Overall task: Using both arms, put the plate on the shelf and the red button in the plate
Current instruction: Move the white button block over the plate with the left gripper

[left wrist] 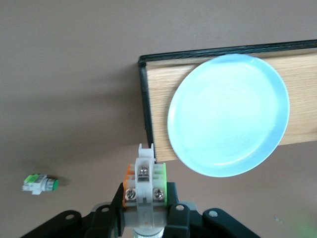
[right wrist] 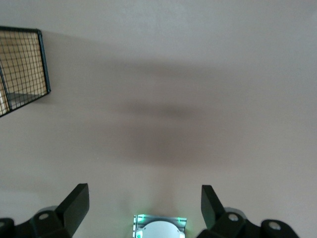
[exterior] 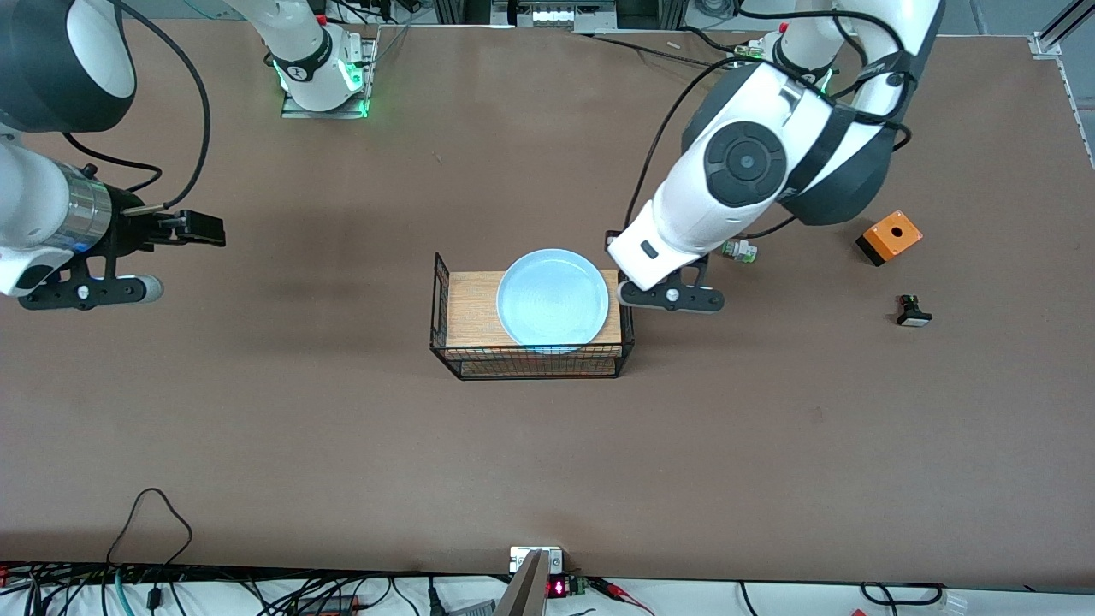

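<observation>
The pale light-blue plate (exterior: 553, 299) lies on the wooden top of the wire rack (exterior: 469, 310), at the end toward the left arm; it also shows in the left wrist view (left wrist: 228, 114). My left gripper (exterior: 671, 296) hangs over the table just beside that end of the rack. It is shut (left wrist: 146, 206) on a small white blocky switch (left wrist: 145, 181) with green and orange sides, which I take for the red button; its cap is hidden. My right gripper (exterior: 85, 292) is open and empty (right wrist: 143, 201), up over bare table toward the right arm's end.
A white part with a green end (exterior: 739, 250) lies on the table by the left arm, and shows in the left wrist view (left wrist: 39, 184). An orange box (exterior: 890, 237) and a black switch with a white cap (exterior: 913, 311) lie toward the left arm's end. The rack's corner (right wrist: 22, 64) shows in the right wrist view.
</observation>
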